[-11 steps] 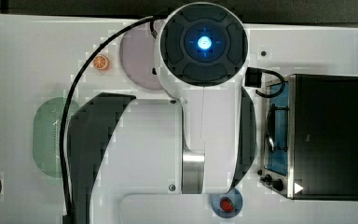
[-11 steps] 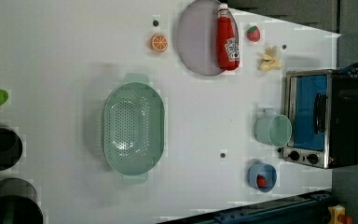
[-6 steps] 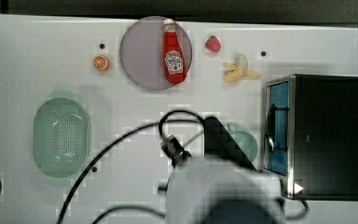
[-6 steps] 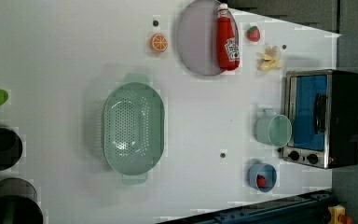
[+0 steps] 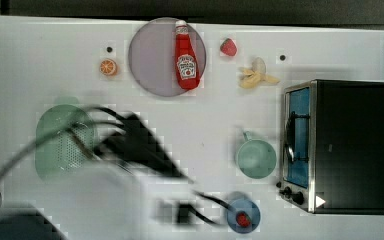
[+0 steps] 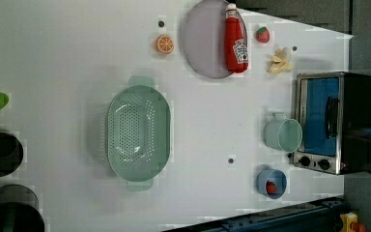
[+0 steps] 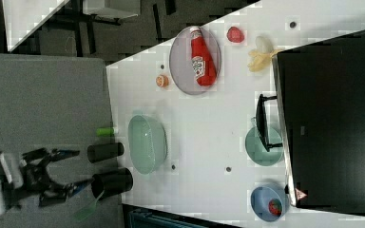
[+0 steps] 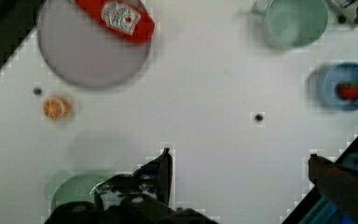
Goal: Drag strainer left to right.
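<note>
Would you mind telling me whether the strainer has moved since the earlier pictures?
No. In the left view the strainer sits the same way relative to the toaster oven.

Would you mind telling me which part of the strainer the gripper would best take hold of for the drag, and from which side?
Probably a long side wall of the strainer, approached from above with one finger inside the bowl. It lies flat and open-topped on the table, far too wide to span. The small tab handle at its end is the alternative. The gripper is open.
</note>
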`<state>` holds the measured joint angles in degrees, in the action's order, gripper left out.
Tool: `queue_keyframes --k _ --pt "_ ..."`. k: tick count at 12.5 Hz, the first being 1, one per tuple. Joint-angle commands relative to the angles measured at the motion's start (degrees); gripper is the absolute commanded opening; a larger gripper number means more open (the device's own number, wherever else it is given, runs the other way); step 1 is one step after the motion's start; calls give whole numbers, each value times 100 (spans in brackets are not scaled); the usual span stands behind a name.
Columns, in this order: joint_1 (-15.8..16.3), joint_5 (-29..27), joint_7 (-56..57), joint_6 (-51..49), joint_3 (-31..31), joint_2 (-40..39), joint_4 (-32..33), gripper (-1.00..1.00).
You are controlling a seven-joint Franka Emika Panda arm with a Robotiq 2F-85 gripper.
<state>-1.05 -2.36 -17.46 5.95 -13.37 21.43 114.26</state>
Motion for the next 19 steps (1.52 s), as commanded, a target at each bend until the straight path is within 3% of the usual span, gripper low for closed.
queue_keyframes --k 1,5,10,13,19 --pt "321 -70 -1950 623 -964 -833 173 100" --pt "332 -57 -4240 1824 -1853 -1900 254 100" --pt "397 302 -6089 3006 -2138 -3273 494 100" --pt "418 772 -6390 3598 -2093 -4086 535 100" --pt "655 972 -6388 4910 -1568 -5197 534 100"
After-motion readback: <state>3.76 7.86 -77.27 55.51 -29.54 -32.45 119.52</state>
